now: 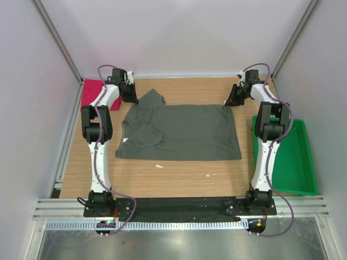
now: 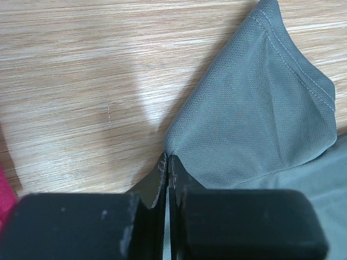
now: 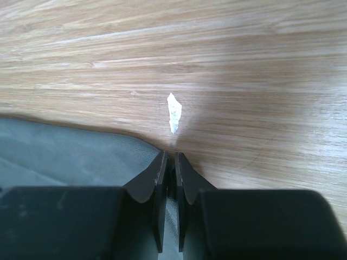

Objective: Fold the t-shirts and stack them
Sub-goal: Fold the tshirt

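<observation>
The dark grey-olive t-shirt (image 1: 181,132) lies spread on the wooden table, its far left part nearly flat. My left gripper (image 1: 132,97) is shut on the shirt's far left corner; in the left wrist view the cloth (image 2: 260,114) spreads out from the pinched fingertips (image 2: 168,162). My right gripper (image 1: 232,101) is shut on the shirt's far right corner, with cloth (image 3: 70,149) between the jaws in the right wrist view (image 3: 169,158). The pinkish-red t-shirt (image 1: 93,92) lies folded at the far left, behind the left arm.
A green plastic tray (image 1: 295,162) stands at the right edge of the table. Small white scraps (image 1: 159,166) lie on the wood in front of the shirt, and one (image 3: 174,112) lies just past the right gripper. Grey walls enclose the table.
</observation>
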You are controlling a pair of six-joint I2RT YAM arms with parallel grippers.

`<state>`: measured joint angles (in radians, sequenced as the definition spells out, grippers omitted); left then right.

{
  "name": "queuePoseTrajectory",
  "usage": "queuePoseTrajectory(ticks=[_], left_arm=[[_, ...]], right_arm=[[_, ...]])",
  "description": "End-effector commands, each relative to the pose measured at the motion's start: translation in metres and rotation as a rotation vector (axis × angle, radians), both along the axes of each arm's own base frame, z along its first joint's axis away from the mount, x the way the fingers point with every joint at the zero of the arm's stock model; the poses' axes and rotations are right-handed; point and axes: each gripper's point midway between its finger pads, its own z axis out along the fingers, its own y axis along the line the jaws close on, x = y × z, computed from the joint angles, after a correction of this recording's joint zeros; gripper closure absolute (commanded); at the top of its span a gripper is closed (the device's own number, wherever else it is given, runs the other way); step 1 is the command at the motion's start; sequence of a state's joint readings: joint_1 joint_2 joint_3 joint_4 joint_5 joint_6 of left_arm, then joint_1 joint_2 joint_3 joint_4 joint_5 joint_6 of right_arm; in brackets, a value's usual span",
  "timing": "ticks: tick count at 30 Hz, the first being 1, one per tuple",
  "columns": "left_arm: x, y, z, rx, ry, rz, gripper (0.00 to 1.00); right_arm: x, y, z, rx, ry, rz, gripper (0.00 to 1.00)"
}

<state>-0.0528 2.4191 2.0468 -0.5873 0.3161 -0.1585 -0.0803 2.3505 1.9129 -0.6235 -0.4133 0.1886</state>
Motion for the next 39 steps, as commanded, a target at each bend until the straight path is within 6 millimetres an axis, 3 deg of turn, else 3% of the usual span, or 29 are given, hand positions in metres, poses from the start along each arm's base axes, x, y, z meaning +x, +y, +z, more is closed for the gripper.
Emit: queuePoseTrajectory(ticks=[1, 5, 18, 22, 25, 28, 32, 39], left_arm=[[0.017, -0.002, 0.052, -0.037, -0.118, 0.004, 1.0], [0.018, -0.002, 0.057, -0.046, -0.129, 0.004, 1.0], [0.01, -0.004, 0.054, -0.065, -0.115, -0.003, 1.0], [0.01, -0.004, 0.057, -0.069, -0.12, -0.001, 1.0], [0.01, -0.004, 0.064, -0.079, -0.127, 0.01, 1.0], [0.01, -0.003, 0.076, -0.095, -0.143, 0.023, 1.0], [0.009, -0.003, 0.091, -0.113, -0.177, 0.024, 1.0], [-0.003, -0.004, 0.103, -0.124, -0.178, 0.02, 1.0]], right_arm=[[0.014, -0.002, 0.023, -0.008, -0.058, 0.003, 0.83], [0.011, -0.002, 0.018, 0.006, -0.036, 0.001, 0.7], [0.009, -0.005, 0.009, 0.002, -0.01, -0.006, 0.66], [0.01, -0.008, 0.008, -0.003, -0.005, -0.018, 0.77], [0.015, -0.01, 0.018, -0.007, -0.031, -0.034, 0.92], [0.019, -0.01, 0.031, -0.001, -0.06, -0.045, 0.98], [0.023, -0.009, 0.056, 0.014, -0.096, -0.074, 0.99], [0.009, -0.012, 0.071, -0.011, -0.077, -0.086, 0.99]])
